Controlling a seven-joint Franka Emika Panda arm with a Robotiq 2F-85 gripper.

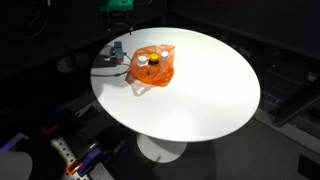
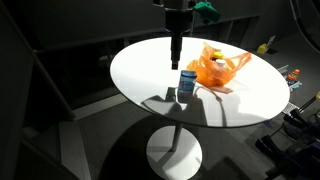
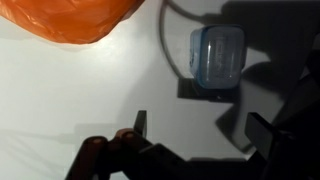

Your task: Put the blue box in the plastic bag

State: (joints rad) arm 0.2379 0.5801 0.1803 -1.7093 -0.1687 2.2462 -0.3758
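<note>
Alignment comes first: the gripper (image 3: 200, 130) hangs above the table (image 2: 140, 65) with its jaws spread and empty, while the blue box (image 3: 215, 57) stands upright near the orange plastic bag (image 3: 75, 18). Centre the jaws squarely over the box before descending — a skewed pinch would likely tip it.

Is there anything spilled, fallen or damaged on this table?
Nothing stands out. The blue box stands upright on the white table, beside the orange plastic bag. The open hand hangs above the box.

Blue box (image 2: 186, 84), orange plastic bag (image 2: 214, 68), white table (image 2: 140, 70).
</note>
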